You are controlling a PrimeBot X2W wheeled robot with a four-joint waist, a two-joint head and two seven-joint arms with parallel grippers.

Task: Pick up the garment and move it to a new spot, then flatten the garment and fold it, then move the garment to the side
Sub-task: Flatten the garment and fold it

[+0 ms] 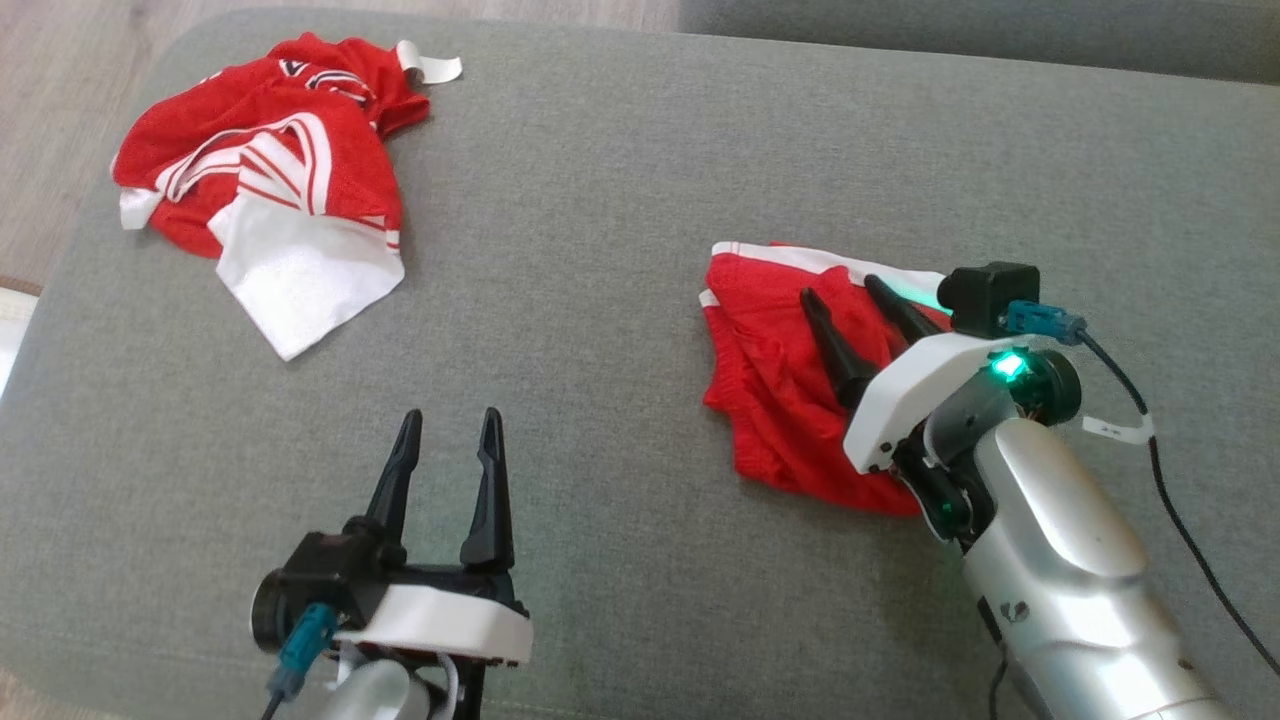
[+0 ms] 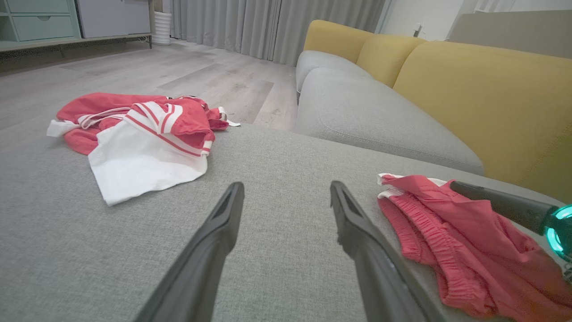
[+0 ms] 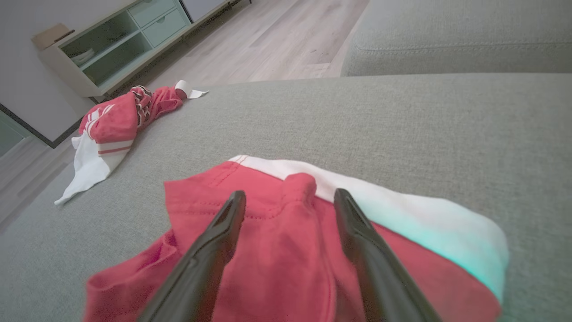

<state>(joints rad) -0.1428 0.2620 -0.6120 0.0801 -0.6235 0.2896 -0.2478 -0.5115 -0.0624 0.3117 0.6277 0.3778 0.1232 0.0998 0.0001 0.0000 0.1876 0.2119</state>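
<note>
Grey woven sofa cushion [image 1: 620, 200] spreads across the head view. The small red shorts with a white edge band [image 1: 770, 350], which I take to be the task's garment, lie bunched toward 3 o'clock. A crumpled red-and-white striped jersey [image 1: 270, 170] sits well apart at 10 o'clock. The right gripper [image 1: 840, 288] hangs over the shorts with its two dark fingers parted and holding nothing. In its own wrist view a raised pleat of red cloth stands between the tips of that gripper [image 3: 289, 193]. The left gripper [image 1: 450, 414], at 7 o'clock, is likewise spread wide and empty above bare cushion, with the shorts off toward 4 o'clock in its wrist view. The step looks like taking hold. It would go best by lowering the right fingers to straddle that pleat and closing on one firm ridge, not a loose single layer, so the cloth lifts whole. The 5 o'clock corner of the shorts is covered by the right wrist. How many layers lie underneath cannot be told, nor whether the fingertips touch the cloth. Green lamp glow tints the white band.
</note>
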